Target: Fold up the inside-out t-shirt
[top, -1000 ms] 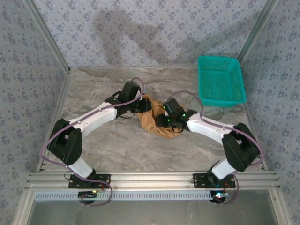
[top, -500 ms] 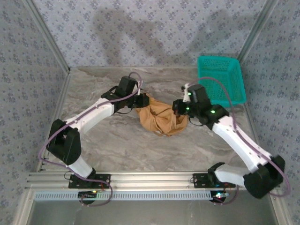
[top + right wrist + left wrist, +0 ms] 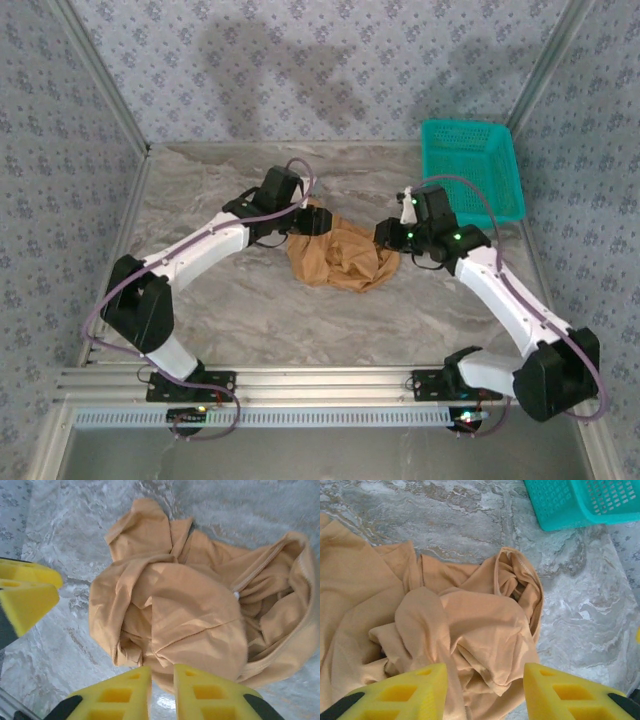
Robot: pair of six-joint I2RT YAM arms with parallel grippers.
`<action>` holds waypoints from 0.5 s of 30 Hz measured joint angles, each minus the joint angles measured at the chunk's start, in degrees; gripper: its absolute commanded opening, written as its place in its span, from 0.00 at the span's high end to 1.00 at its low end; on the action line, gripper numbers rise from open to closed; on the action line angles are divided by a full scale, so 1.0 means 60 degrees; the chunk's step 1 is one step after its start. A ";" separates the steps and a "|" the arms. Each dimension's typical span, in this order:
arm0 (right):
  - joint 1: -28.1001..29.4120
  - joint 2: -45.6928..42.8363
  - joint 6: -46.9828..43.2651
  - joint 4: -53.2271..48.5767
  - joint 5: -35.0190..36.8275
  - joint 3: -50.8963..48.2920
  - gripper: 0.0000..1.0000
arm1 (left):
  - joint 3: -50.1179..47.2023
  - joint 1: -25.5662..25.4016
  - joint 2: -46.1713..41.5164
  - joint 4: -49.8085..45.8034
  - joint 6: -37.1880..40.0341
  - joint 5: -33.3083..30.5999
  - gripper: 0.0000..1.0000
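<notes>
Mid-table, shirt lies crumpled in heap on marble top. Left gripper at its left edge, fingers spread, empty. Right gripper at right edge, fingers nearly together, pinching nothing. Basket far right, apart.

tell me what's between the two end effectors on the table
The crumpled t-shirt lies between the left end effector and the right end effector, as the top view shows.
</notes>
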 measured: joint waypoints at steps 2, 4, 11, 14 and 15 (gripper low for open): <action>0.0466 0.0535 -0.0007 0.0109 0.0299 -0.0025 0.53 | -0.0091 -0.0029 -0.0004 -0.0135 0.0080 -0.0259 0.54; 0.1020 0.1104 -0.0044 0.0200 0.0696 -0.0018 0.49 | -0.0208 -0.0087 -0.0004 -0.0350 0.0135 -0.0521 0.52; 0.2240 0.3373 -0.0211 0.0222 0.2109 0.0444 0.52 | -0.1366 -0.0302 -0.0044 -0.0463 -0.0186 -0.0714 0.44; 0.2251 0.4047 -0.0393 0.0149 0.2492 0.0852 0.82 | -0.2004 -0.0466 -0.0033 -0.0211 -0.0441 -0.0678 0.51; 0.2251 0.4149 -0.0404 0.0124 0.2590 0.0943 0.92 | -0.2124 -0.0528 -0.0007 -0.0164 -0.0481 -0.0674 0.59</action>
